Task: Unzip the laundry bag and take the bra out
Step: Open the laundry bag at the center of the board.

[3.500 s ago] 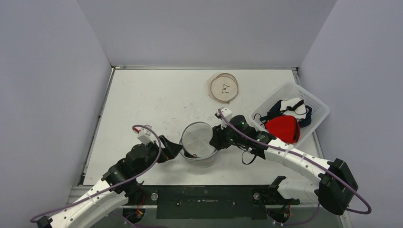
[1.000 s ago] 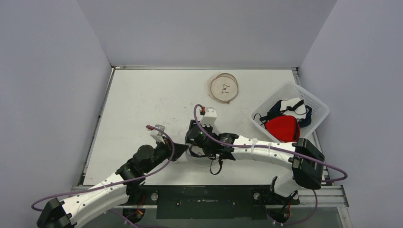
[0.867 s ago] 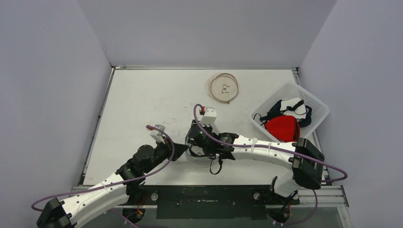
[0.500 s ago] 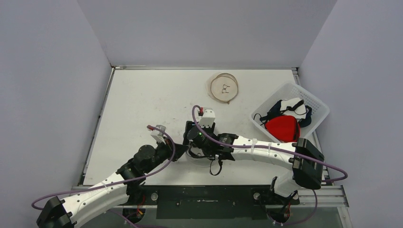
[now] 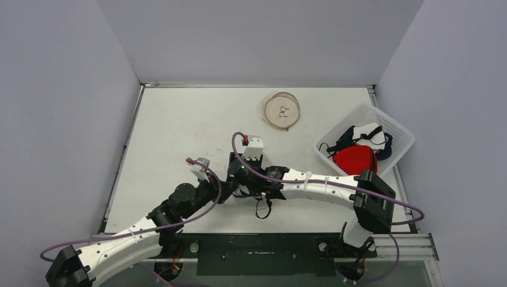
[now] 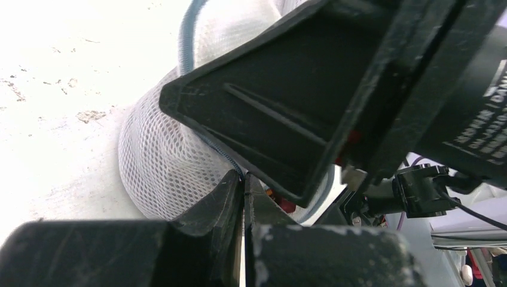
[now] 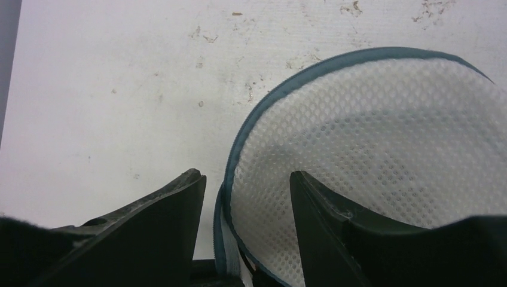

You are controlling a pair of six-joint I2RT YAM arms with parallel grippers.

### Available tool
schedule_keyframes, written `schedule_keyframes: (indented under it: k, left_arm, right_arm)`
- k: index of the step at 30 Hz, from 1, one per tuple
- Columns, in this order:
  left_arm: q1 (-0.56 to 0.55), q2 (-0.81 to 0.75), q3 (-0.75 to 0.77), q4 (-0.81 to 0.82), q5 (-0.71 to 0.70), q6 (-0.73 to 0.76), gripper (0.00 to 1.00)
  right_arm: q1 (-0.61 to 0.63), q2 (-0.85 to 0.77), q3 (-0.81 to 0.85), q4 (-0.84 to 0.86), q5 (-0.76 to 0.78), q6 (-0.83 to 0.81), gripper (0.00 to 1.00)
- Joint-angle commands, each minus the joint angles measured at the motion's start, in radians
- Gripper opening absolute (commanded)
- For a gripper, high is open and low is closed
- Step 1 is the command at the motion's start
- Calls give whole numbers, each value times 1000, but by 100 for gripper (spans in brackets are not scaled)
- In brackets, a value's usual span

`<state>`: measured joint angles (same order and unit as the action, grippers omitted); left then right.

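Note:
The laundry bag point(image 5: 246, 199), a round white mesh tub with a blue zip rim, stands near the table's front edge, mostly covered by my right arm. My left gripper point(image 5: 225, 190) is shut on the bag's left rim; in the left wrist view its tips point(image 6: 244, 178) pinch the blue seam against the mesh wall point(image 6: 161, 155). My right gripper point(image 7: 246, 182) stands open over the bag's top, its fingers straddling the blue zip edge of the mesh lid point(image 7: 382, 143). The bra is hidden inside; a small red patch point(image 6: 286, 205) shows in the gap under the lid.
A white slatted basket point(image 5: 399, 128) at the right holds a red garment point(image 5: 356, 161) and white and dark blue ones. A flat round beige pouch point(image 5: 281, 110) lies at the back. Grey walls close in the table on three sides.
My right arm has slid left across the top of the bag, and its jaws have widened, then narrowed a little. The left gripper has closed on the bag's rim in nearly the same place.

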<state>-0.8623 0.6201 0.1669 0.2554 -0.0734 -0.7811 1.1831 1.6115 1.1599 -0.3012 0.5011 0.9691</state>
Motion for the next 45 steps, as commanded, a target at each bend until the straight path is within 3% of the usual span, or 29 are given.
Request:
schedule_keyframes:
  k: [1,6,13,21,29,38,42,45]
  left_arm:
    - [-13,-1,8,74,-8,14,0]
    - [-14,-20,1,60,-22,14,0]
    - [-15,-50,-3,28,-46,19,0]
    - [-14,-67,9,-18,-78,25,0]
    - [-11,-68,83,-99,-170,92,0]
    - [-1,58,209,-134,-246,125,0]
    - [7,95,253,-144,-286,163,0]
    - [22,131,290,-184,-306,180,0]
  right_arm:
    - [-11,9,44,-4,36,10,51]
    - [-10,-14,25,-19,48,7,29]
    - [0,-101,-27,-55,85,-3,6]
    - [4,-224,-52,-97,28,-129,5]
    - [-70,-360,-43,-198,-240,-391,5]
    - [-231,-546,-74,-258,-486,-568,5]
    - [-255,-581,-47,-314,-491,-608,5]
    - [-265,-596,-18,-399,-393,-618,5]
